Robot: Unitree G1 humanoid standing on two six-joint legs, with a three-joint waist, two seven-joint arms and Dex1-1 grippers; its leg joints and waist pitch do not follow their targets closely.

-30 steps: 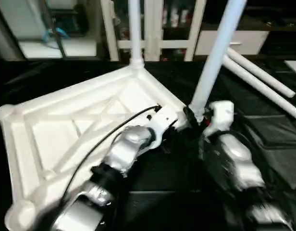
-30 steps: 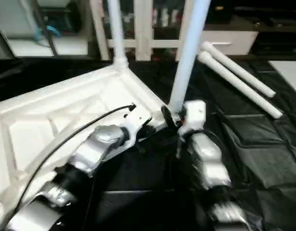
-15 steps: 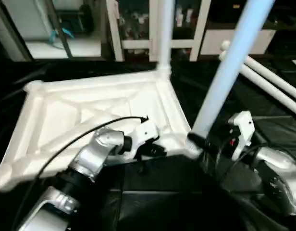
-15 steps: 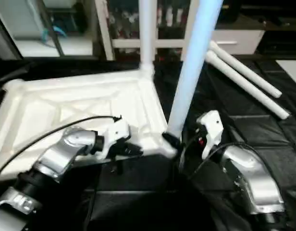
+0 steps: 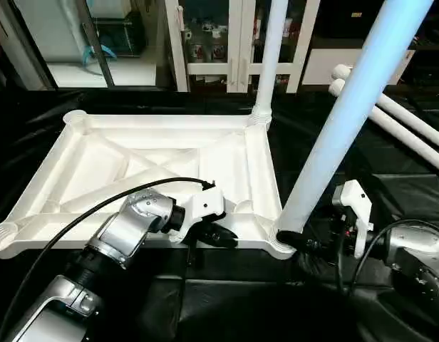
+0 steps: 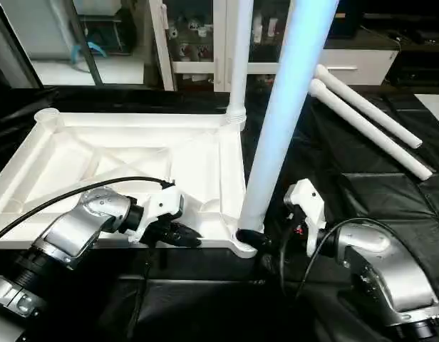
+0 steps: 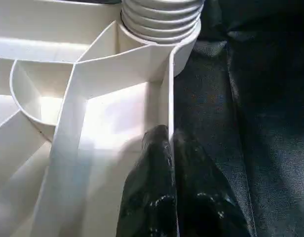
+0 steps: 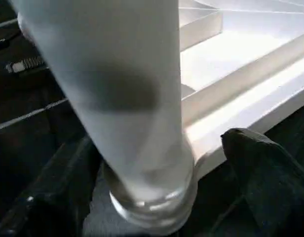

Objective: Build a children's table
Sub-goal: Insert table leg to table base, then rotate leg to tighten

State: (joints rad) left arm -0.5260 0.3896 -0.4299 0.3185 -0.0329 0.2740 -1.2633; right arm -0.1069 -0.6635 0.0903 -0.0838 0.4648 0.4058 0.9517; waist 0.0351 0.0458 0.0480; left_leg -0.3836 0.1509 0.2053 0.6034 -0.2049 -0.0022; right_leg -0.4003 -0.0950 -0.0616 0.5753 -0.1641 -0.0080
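The children's table's white tabletop point(image 5: 145, 160) lies upside down, ribbed side up, on the black cover. One white leg point(image 5: 271, 50) stands in the far right corner socket. Another leg point(image 5: 348, 121) stands in the near right socket point(image 5: 282, 241). My left gripper point(image 5: 229, 238) is shut on the thin near rim point(image 7: 170, 94), one black finger point(image 7: 154, 168) on each side of it. My right gripper point(image 8: 159, 140) is open and straddles the base of the near leg point(image 8: 137, 98). Its finger point(image 8: 255, 163) on one side stands off the tube.
Two loose white legs point(image 6: 369, 117) lie side by side on the black cover at the back right. White shelving and glass doors point(image 5: 226, 43) stand beyond the table's far edge. A black cable point(image 5: 98, 206) runs along my left forearm.
The tabletop has swung round with both legs, so its near edge now lies square across in front of me. Both grippers came along with it, left still on the rim, right at the leg.
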